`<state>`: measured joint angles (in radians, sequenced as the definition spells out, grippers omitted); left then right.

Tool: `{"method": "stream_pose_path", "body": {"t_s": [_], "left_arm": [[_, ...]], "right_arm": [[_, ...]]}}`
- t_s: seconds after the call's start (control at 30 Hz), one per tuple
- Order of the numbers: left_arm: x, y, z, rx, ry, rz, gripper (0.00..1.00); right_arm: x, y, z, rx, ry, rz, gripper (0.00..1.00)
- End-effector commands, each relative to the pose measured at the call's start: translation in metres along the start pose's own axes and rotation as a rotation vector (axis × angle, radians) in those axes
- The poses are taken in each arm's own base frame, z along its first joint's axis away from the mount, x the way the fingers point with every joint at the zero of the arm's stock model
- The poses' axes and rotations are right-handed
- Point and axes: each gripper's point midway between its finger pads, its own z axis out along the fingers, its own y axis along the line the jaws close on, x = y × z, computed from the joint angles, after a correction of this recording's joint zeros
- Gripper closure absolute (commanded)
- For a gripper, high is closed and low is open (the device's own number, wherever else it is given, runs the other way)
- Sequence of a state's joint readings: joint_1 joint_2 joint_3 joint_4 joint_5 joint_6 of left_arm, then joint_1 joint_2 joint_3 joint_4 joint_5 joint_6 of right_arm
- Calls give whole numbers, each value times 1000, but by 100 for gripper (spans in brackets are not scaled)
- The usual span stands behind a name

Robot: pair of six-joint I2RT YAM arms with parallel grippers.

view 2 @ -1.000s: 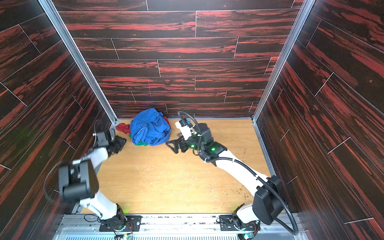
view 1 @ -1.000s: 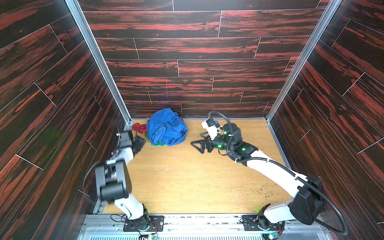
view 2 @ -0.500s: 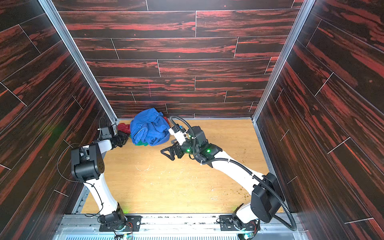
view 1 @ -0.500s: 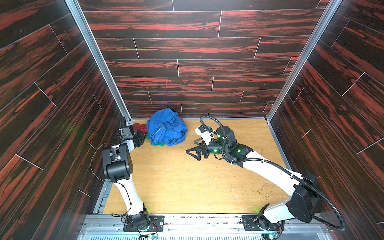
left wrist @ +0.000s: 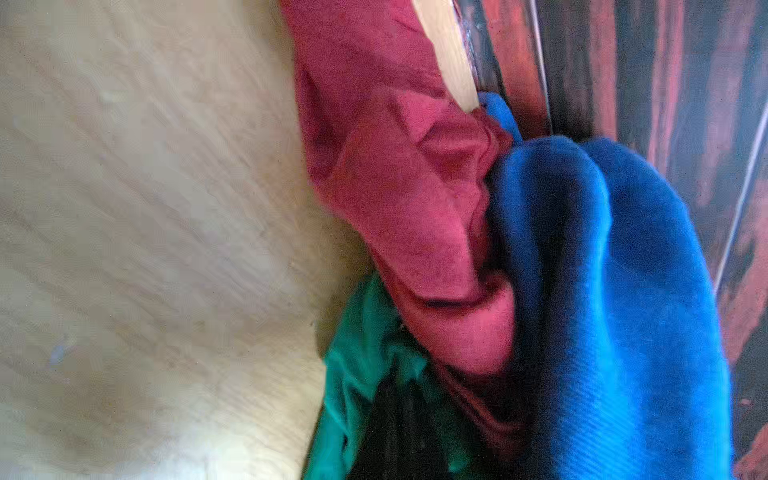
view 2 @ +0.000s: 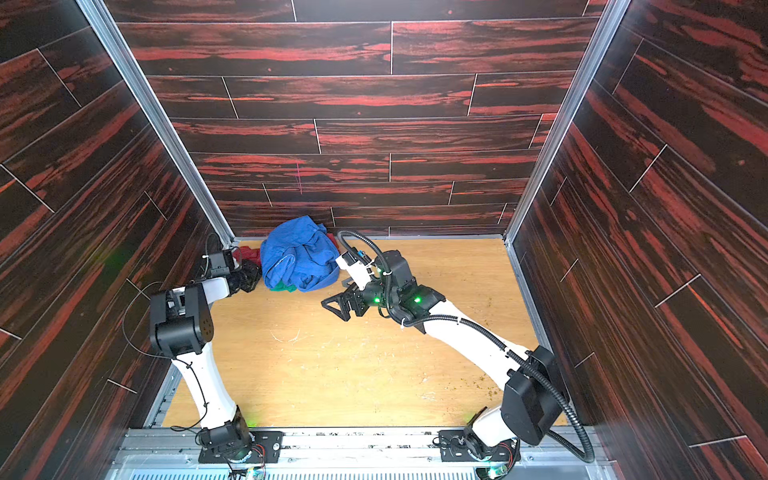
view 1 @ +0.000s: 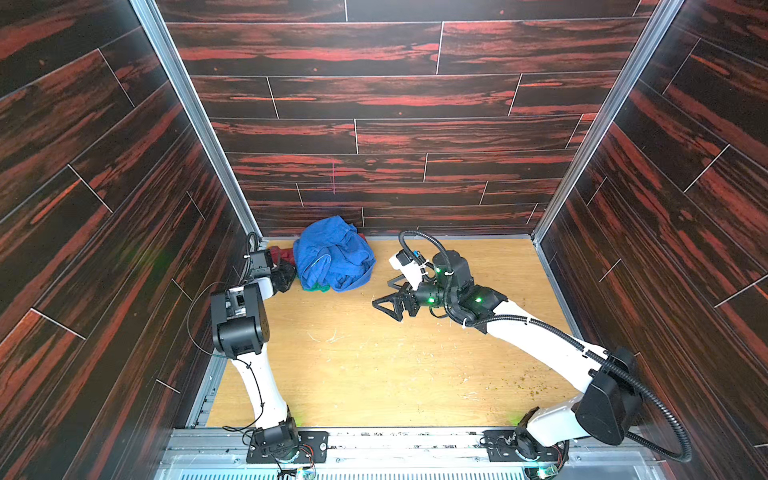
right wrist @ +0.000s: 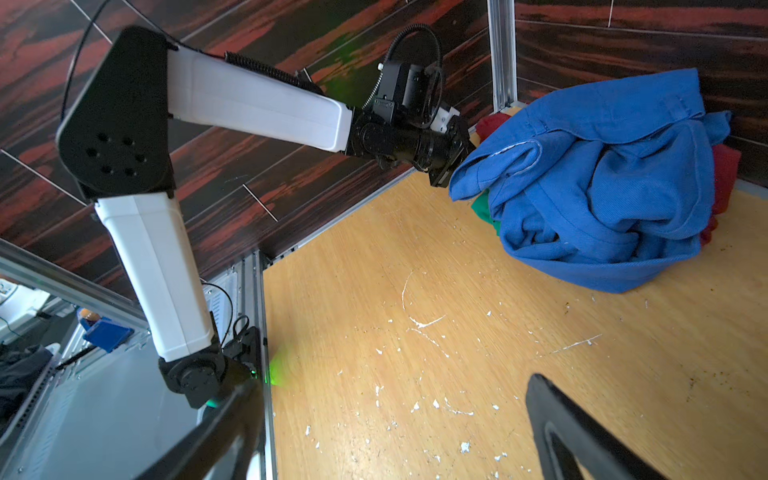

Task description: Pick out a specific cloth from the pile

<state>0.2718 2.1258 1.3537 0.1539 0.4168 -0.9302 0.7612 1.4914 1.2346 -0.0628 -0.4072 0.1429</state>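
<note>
— How far along is it looking to you?

— Barely begun, I'd say. The pile (view 1: 332, 266) is sitting whole at the back of the desk (view 1: 374, 365), close to the left corner. The big blue cloth (view 2: 299, 253) is lying on top and covering nearly all of it. The green cloth (view 1: 316, 287), the one wanted, is peeking out only as a thin strip from under the blue cloth's near-left edge. Nothing is coming free yet.

— And the grippers?

— The left gripper (view 1: 286, 277) is pressing into the pile's left edge with its jaws together, right where red, green and blue folds are meeting. I cannot tell which fold, if any, is being pinched. The right gripper (view 1: 384, 298) is hovering over bare desk just to the right of the pile, jaws wide apart and carrying nothing.

— So what is remaining?

— Judging from here, nearly everything. It needs a sure hold on the green cloth, then has to draw it out from under the blue one and set it apart.

— Counting it all up?

— One desk and one pile. In the pile there is one blue cloth. A red cloth (view 1: 279, 252) is showing at the left edge and another red patch (right wrist: 725, 174) at the back right. Whether that is one piece or two, I cannot tell. Then one green cloth, and two grippers.
</note>
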Motion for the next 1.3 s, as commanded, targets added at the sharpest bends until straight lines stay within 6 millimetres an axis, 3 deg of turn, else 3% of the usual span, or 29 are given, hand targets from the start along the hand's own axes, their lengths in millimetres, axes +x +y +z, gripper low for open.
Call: {"method": "stream_pose_path", "body": {"t_s": [0.0,0.23,0.47,0.6,0.7,0.77,0.97,1.13,1.27], "left_arm": [[-6,-31,-16,81,-26,10,100],[-32,-103,-81,179,-149,83,100],[-56,-209,-163,300,-265,222,100],[-55,-282,-231,405,-371,346,100],[-37,-344,-274,534,-410,437,100],[-8,-389,-297,639,-364,510,100],[110,-483,-334,854,-214,732,100],[200,-520,-326,1049,-18,697,100],[280,-530,-307,1141,151,715,100]], "right_arm": [[8,-5,4,13,44,-19,1],[12,-11,1,56,38,-9,1],[11,-70,-9,272,6,202,1],[19,-93,-19,331,6,276,1],[22,-109,-35,385,-11,308,1],[24,-121,-51,421,-36,344,1],[40,-155,-111,559,-102,439,1],[57,-167,-168,711,-120,463,1],[70,-166,-206,831,-111,452,1]]}}
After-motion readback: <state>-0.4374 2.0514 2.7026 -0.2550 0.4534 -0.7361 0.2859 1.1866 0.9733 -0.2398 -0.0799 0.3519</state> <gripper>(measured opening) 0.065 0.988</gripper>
